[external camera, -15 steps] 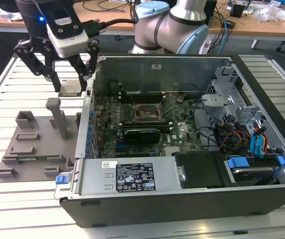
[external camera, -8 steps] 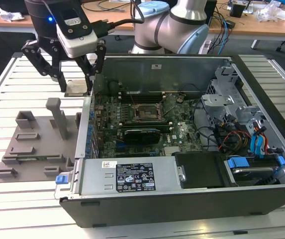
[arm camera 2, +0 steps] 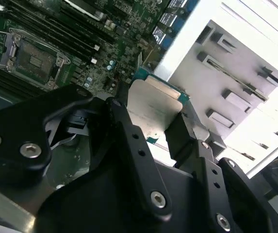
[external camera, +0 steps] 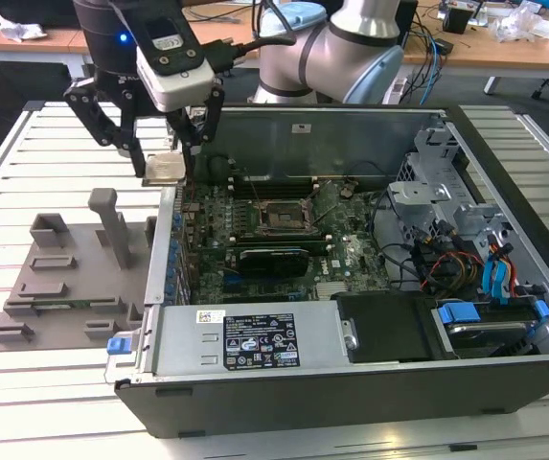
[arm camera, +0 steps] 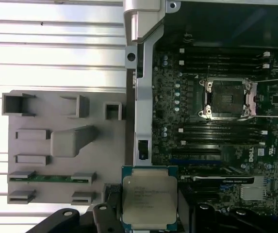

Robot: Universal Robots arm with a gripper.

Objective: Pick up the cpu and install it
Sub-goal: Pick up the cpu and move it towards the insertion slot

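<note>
Gripper (external camera: 164, 161) clamped on the cpu (external camera: 164, 170), held in the air over the edge of the open computer case (external camera: 351, 379).

In the exterior view the two black fingers (external camera: 138, 153) are spread only as wide as the chip and press on its opposite edges. The cpu lies flat between them with its silver top up, at about ten o'clock from the empty socket (external camera: 279, 216) on the motherboard (external camera: 351, 254) and well apart from it. The grey fixture tray (external camera: 63, 287) lies on the slatted table (external camera: 25, 153) at about seven o'clock from the gripper. Both wrist views show the cpu (arm camera 2: 151, 109) (arm camera: 149, 196) pinched between the fingers (arm camera 2: 124, 124) (arm camera: 105, 213), clear of the tray (arm camera: 56, 155) and of the socket (arm camera: 226, 97).
</note>
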